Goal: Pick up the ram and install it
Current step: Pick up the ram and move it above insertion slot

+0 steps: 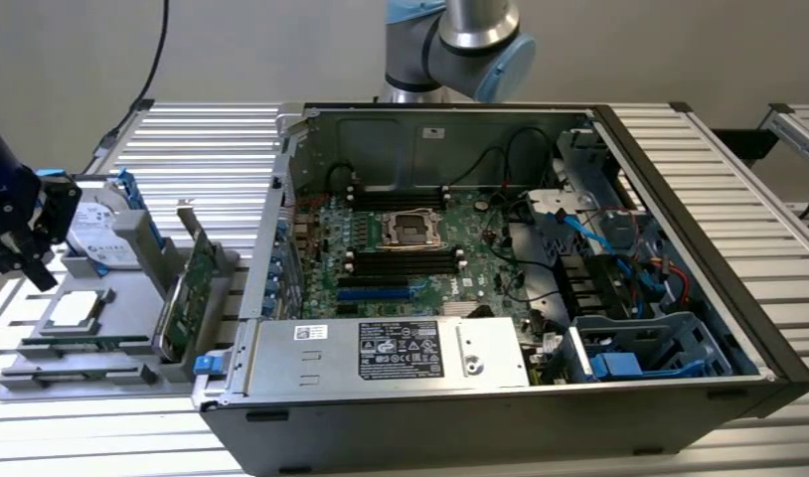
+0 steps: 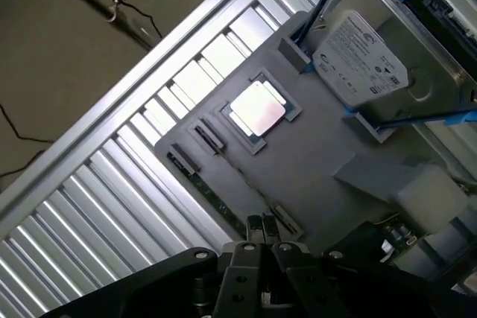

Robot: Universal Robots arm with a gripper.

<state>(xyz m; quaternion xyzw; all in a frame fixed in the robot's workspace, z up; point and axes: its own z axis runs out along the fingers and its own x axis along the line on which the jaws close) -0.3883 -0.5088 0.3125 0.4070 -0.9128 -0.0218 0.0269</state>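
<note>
The ram point(image 1: 74, 345) is a thin green stick standing on edge in clips along the near side of a grey tray point(image 1: 129, 316). In the wrist view the ram point(image 2: 215, 197) runs as a narrow strip across the tray point(image 2: 320, 154), ending just in front of my fingertips. My gripper point(image 1: 42, 278) hangs over the tray's far-left end in the exterior view, a little above and behind the ram. In the wrist view the gripper point(image 2: 261, 245) is shut, its fingers pressed together with nothing between them.
On the tray also sit a silver hard drive point(image 1: 99, 237) in blue rails, a square processor point(image 1: 76, 310) and an upright green expansion card point(image 1: 186, 298). The open computer case point(image 1: 670, 298) lies at the exterior view's right, with its motherboard point(image 1: 404, 260) exposed. Slatted aluminium table all round.
</note>
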